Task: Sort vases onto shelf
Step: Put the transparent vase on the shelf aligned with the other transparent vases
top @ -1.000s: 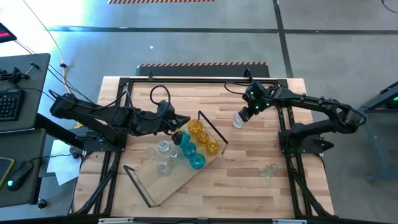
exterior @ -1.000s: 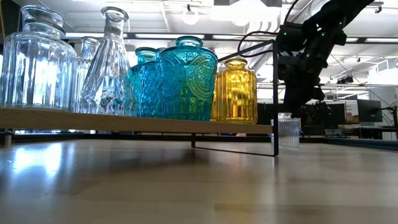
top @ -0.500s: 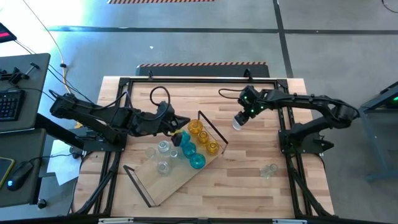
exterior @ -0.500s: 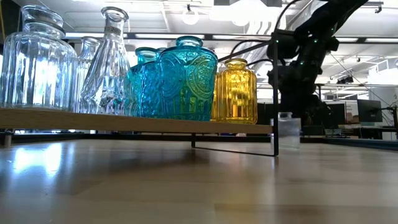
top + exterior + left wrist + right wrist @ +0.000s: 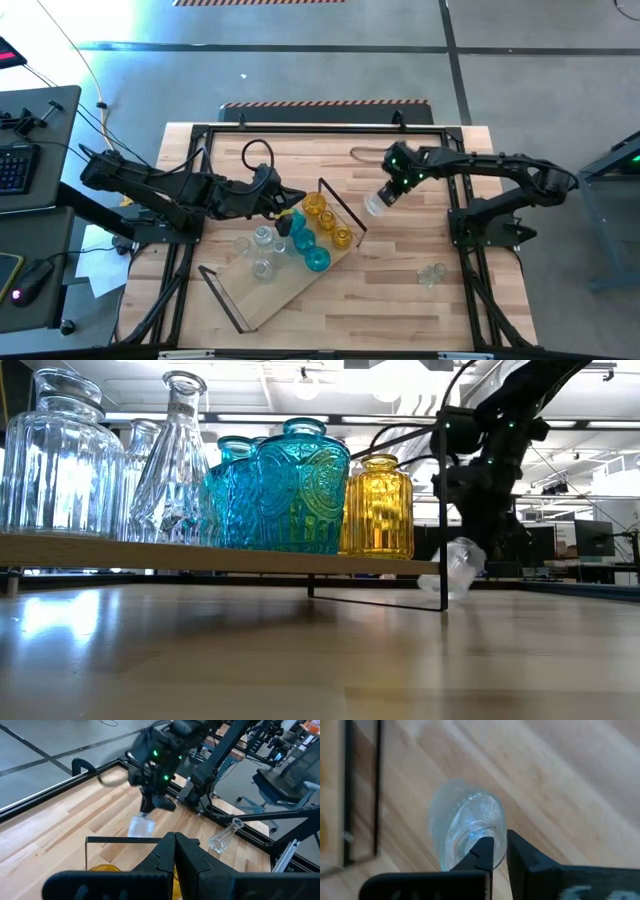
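Well, right claw (image 5: 384, 196): over the bare table (image 5: 400, 310), just past the shelf's wire end. Its two fingers (image 5: 485, 851) are closed together right at the mouth of the tipped vase. I cannot tell if they pinch the rim.
Tipped vase (image 5: 374, 205): small, clear glass with ribs. It leans over on the table, not standing straight. It is near the shelf but not on it.
Left claw (image 5: 287, 201): closed, with nothing in it. It hangs over the shelf's end by the yellow vases.
Shelf (image 5: 268, 300): a light wood board lying slanted on the table, with a black wire frame (image 5: 340, 208) at each end.
Yellow vases (image 5: 315, 205): on the shelf, in a row next to the wire frame nearest the right claw.
Blue vases (image 5: 317, 260): on the shelf, beside the yellow ones.
Clear vases (image 5: 262, 237): on the shelf, on the far side of the blue ones from the yellow row.
Flask (image 5: 432, 273): a clear vase with a thin neck, alone on the table near the right arm's base, well apart from the shelf.
Writing: one tall clear vase has a small tag (image 5: 183, 408) on its neck. The words are too small to read.
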`<state>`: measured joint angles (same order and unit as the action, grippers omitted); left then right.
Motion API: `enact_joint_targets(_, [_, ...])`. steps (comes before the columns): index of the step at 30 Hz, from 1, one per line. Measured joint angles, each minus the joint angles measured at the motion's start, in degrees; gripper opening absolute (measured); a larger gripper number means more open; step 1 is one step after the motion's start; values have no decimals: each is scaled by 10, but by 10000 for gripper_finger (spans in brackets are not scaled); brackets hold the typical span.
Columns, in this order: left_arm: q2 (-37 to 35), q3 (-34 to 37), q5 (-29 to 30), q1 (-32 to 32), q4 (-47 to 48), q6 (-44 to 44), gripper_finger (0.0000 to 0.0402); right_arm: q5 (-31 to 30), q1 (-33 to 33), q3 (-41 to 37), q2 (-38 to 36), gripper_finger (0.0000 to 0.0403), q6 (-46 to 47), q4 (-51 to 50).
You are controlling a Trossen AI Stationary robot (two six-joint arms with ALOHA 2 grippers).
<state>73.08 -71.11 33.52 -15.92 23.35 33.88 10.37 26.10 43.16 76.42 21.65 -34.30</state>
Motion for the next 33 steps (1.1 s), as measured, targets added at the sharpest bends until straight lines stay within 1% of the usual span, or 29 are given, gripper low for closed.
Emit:
enact_joint_targets(4, [0, 0, 0, 0, 2, 0, 0, -3, -15, 2, -14, 10, 12, -22])
enact_joint_targets(7, [0, 0, 0, 0, 6, 0, 0, -8, -30, 8, -21, 6, 14, -68])
enact_joint_targets(13, [-5, -1, -5, 0, 10, 0, 0, -13, -67, 60, -22, 3, 17, -143])
enact_joint_targets(15, [-8, -1, -7, 0, 11, 0, 0, -15, -82, 91, -22, 3, 19, -172])
enact_joint_targets(20, [-30, 0, -7, -3, 25, 0, 0, -56, -121, 192, -22, 2, 21, -282])
enact_joint_targets(25, [-68, 0, 21, -17, 56, 0, 0, -107, -162, 307, -22, 1, 42, -384])
enact_joint_targets(29, [-102, 0, 49, -33, 81, 0, 0, -136, -207, 380, -23, 1, 81, -423])
enact_joint_targets(33, [-133, 0, 68, -47, 100, 0, 0, -149, -267, 429, -22, 1, 138, -420])
